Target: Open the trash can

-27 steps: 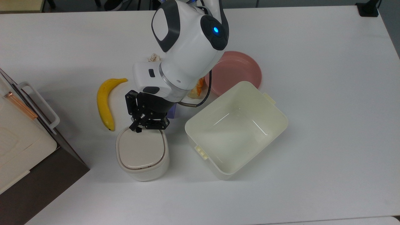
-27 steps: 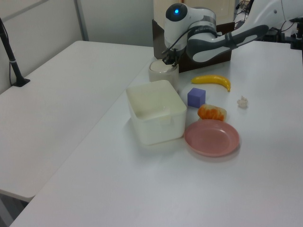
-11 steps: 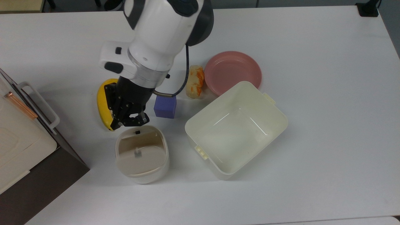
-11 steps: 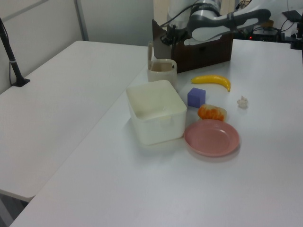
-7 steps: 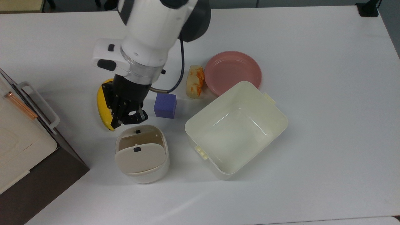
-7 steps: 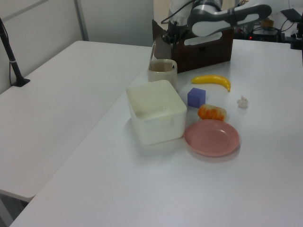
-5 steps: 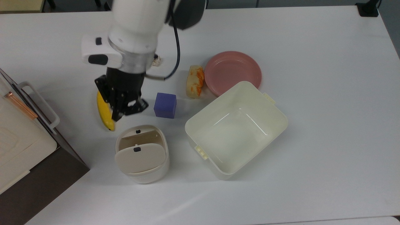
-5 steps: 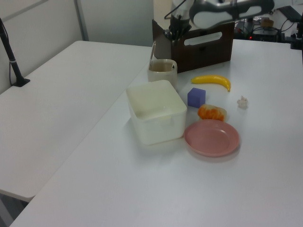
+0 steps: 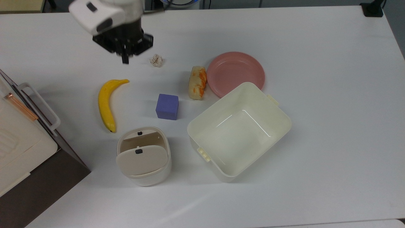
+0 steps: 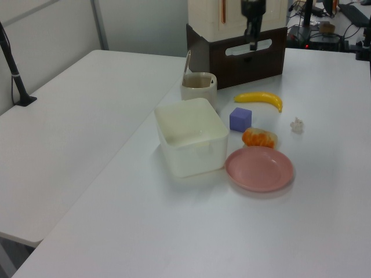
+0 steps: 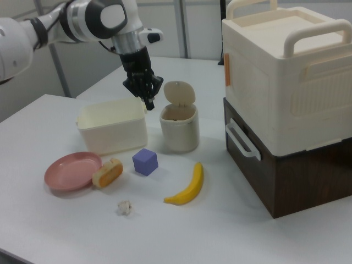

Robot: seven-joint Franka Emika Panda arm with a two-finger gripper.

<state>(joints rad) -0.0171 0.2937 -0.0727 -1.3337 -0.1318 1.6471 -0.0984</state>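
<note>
Table point(image 9: 332, 133): white, carries everything. Stacked storage box point(image 11: 286, 77) (cream on dark brown) sits at the edge on the top view's left.

Trash can point(image 9: 144, 156): one, near the top view's lower-left part of the table, just beside the storage box and the lidless tub point(image 9: 239, 131). Its lid point(image 11: 179, 92) stands raised on its hinge; mouth open; small black button point(image 9: 139, 133) on the rim. Judged light, stiff plastic, smooth and likely to slide if shoved sideways. Best worked by pressing straight down on the button, not by grasping the body. The task looks done.

Gripper point(image 9: 125, 60): high above the table toward the top view's far edge, well apart from the can, holding nothing; fingers look brought together.

Count, one of each: tub, pink plate point(image 9: 235, 72), banana point(image 9: 106, 104), purple cube point(image 9: 167, 106), orange-and-white bread-like piece point(image 9: 197, 82), crumpled paper ball point(image 9: 156, 60).
</note>
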